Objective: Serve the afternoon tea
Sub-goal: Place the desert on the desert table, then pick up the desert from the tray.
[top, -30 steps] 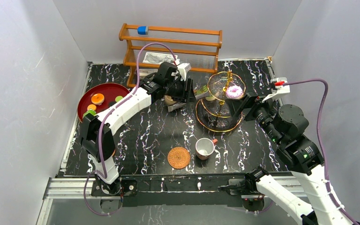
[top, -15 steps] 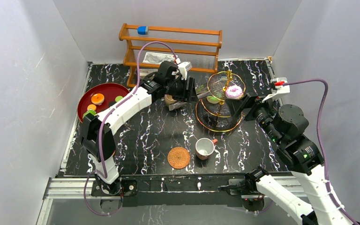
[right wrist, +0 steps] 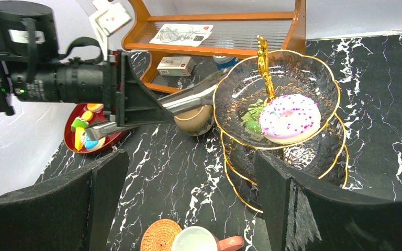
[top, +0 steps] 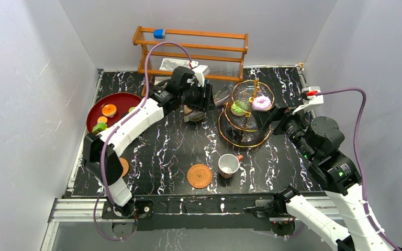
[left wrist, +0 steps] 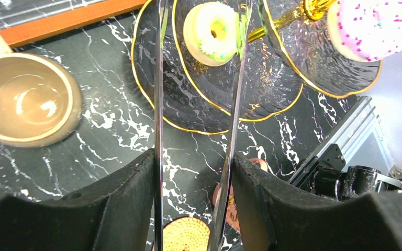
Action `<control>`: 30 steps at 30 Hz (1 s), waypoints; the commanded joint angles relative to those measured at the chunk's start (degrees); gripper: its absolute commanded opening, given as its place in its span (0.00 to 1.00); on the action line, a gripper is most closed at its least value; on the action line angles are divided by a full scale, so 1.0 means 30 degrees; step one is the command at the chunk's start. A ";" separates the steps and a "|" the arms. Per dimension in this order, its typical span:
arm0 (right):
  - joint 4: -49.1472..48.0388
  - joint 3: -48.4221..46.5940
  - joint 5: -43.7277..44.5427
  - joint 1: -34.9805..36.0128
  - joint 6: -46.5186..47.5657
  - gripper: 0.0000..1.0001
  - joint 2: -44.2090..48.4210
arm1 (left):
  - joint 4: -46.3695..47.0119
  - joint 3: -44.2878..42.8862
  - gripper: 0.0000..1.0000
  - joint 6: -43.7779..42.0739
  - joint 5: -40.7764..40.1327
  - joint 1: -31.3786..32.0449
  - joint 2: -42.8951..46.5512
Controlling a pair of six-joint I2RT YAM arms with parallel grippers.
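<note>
The gold-rimmed glass stand (top: 243, 138) (left wrist: 188, 104) (right wrist: 272, 68) carries a pink sprinkled donut (top: 261, 102) (left wrist: 371, 26) (right wrist: 289, 118) on its top plate. A green-and-yellow donut (top: 236, 109) (left wrist: 212, 32) lies on a tier below. My left gripper (top: 208, 102) (left wrist: 193, 162) is shut on metal tongs (top: 221, 98) (left wrist: 157, 78) (right wrist: 188, 99). Their blades stand apart with nothing between them, tips near the green donut. The tan mug (top: 191, 111) (left wrist: 26, 102) sits under that wrist. My right gripper (top: 272, 117) (right wrist: 188, 162) hangs open beside the stand. The white red-handled cup (top: 229, 166) (right wrist: 196, 241) stands beside a woven coaster (top: 199, 175).
A red plate (top: 116, 102) at the left holds several small toy pastries (top: 109, 110). A second coaster (top: 124, 166) lies by the left arm. The wooden rack (top: 191, 44) stands at the back, close behind the left wrist.
The tongs carried the green donut to the stand, let it go there and rose a little. The right arm has not moved.
</note>
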State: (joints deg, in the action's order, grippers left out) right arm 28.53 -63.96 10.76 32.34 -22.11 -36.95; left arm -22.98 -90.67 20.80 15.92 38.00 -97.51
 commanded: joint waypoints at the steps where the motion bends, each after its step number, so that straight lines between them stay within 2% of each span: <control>1: -0.1016 -0.0285 0.0063 0.0069 0.0140 0.99 0.0087 | -0.0365 0.0283 0.50 -0.0718 -0.1736 0.0060 0.2183; 7: -0.0991 -0.0354 0.0030 0.0063 0.0152 0.99 0.0012 | -0.1386 0.0871 0.50 -0.1261 -0.4236 0.0076 0.3057; 13: -0.1008 -0.0417 0.0000 0.0062 0.0160 0.99 -0.0073 | -0.3089 0.1240 0.50 -0.1454 -0.9227 0.0024 0.3411; 18: -0.1018 -0.0384 -0.0098 0.0062 0.0139 0.99 -0.0134 | -0.4282 0.1461 0.50 -0.1570 -1.1831 -0.0388 0.3329; 22: -0.1019 -0.0304 -0.0019 0.0063 0.0148 0.99 -0.0055 | -0.4717 0.1958 0.50 -0.1451 -1.2095 -0.1583 0.3531; 26: -0.1006 -0.0271 0.0070 0.0082 0.0213 0.99 0.0020 | -0.4775 0.2836 0.48 -0.1166 -1.0914 -0.3884 0.4092; 30: -0.0939 -0.0170 0.0205 0.0064 0.0281 0.99 0.0119 | -0.4942 0.3689 0.48 -0.1351 -1.0925 -0.5936 0.4523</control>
State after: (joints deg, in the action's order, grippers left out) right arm 28.53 -63.96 10.57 32.34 -22.09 -37.21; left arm -36.67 -81.43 16.88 -15.88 25.65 -88.55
